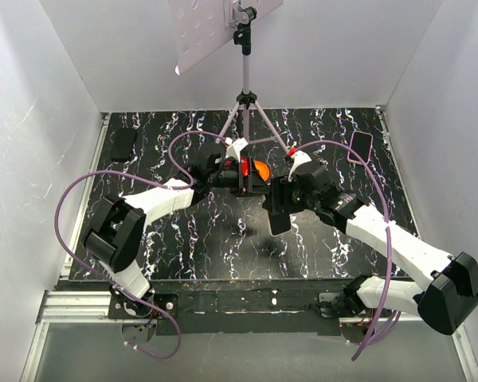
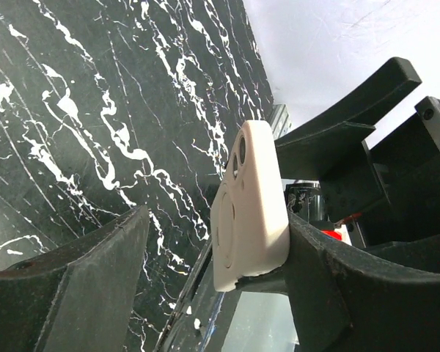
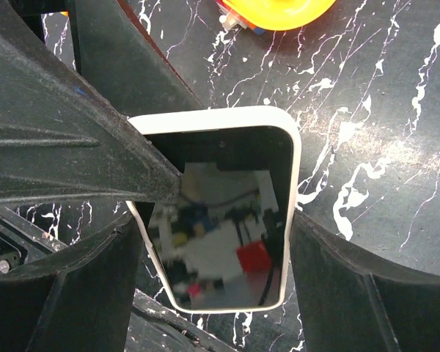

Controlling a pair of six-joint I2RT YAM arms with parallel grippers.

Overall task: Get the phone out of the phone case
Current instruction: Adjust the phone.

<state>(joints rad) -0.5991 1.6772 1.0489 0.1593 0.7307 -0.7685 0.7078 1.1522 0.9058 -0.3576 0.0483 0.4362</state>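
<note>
The phone, screen toward the right wrist camera, sits inside a cream-white phone case. My right gripper is shut on the case's two long edges and holds it above the table. In the top view it shows as a dark slab under the right gripper. My left gripper straddles the corner of the case at the camera-hole end, across from the holes. One of its fingers touches the case and the other finger stands apart from it, so the jaws are open. In the top view the left gripper meets the phone at the table's middle.
An orange object lies just behind the grippers, also visible in the right wrist view. A tripod stands at the back centre. A pink-edged phone lies back right and a dark flat item back left. White walls enclose the table.
</note>
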